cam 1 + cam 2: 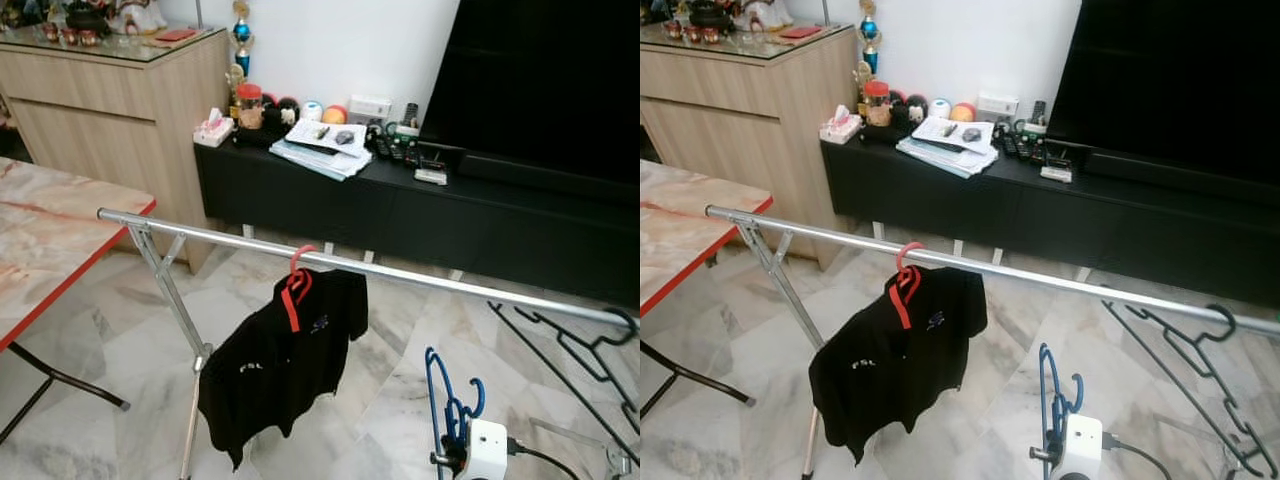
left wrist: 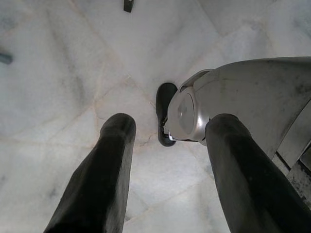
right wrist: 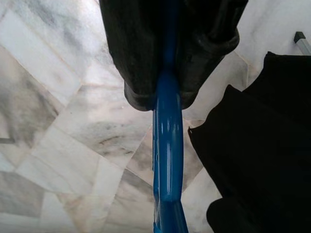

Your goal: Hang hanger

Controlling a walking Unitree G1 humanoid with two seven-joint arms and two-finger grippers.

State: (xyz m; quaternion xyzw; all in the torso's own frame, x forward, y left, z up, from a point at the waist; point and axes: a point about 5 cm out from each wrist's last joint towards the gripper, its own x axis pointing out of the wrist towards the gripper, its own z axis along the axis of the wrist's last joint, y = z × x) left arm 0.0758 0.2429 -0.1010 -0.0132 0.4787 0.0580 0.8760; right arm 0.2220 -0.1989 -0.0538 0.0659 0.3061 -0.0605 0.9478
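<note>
Nearest, the right gripper (image 3: 167, 97) has its fingers clamped on a blue hanger (image 1: 447, 405), held low with the hook up, ready to lift. Above and beyond those fingers runs the rail (image 1: 420, 277), where a black shirt (image 1: 285, 360) hangs on a red hanger (image 1: 296, 290). The left gripper (image 2: 167, 160) hangs idle over the floor (image 2: 58, 73), fingers apart.

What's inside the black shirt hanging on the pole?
A red hanger is inside the black shirt. Its hook goes over the silver rail, and a red strip shows at the collar. The hanger's arms are hidden under the cloth.
</note>
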